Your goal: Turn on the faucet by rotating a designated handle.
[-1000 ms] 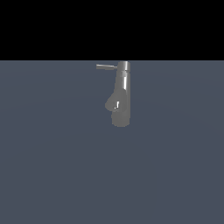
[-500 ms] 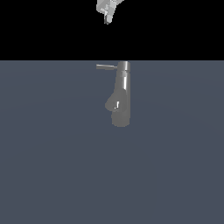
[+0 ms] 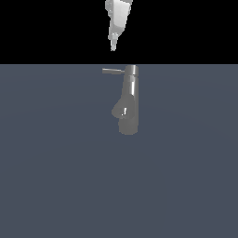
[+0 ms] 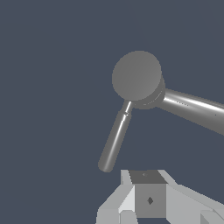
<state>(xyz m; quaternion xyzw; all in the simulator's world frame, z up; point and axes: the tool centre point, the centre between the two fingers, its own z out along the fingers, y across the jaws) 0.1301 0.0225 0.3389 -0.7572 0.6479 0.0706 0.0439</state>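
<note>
The white robot gripper [image 3: 113, 47] hangs above the thin grey metal rod handle [image 3: 112, 71], apart from it. The handle juts toward the exterior view's left from the tall shiny grey cylindrical faucet [image 3: 128, 100]. Whether the jaws are apart or together, I cannot tell.

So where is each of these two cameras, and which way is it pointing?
Exterior view: off the arm, facing the upright faucet side-on; the handle points to the exterior view's left, and the gripper hangs above it.
Wrist view: on the arm's wrist, looking down on the faucet's round top cap and the handle; part of the gripper shows at the picture's edge.
Shared: both show the faucet, its handle and the gripper, which touches neither.
</note>
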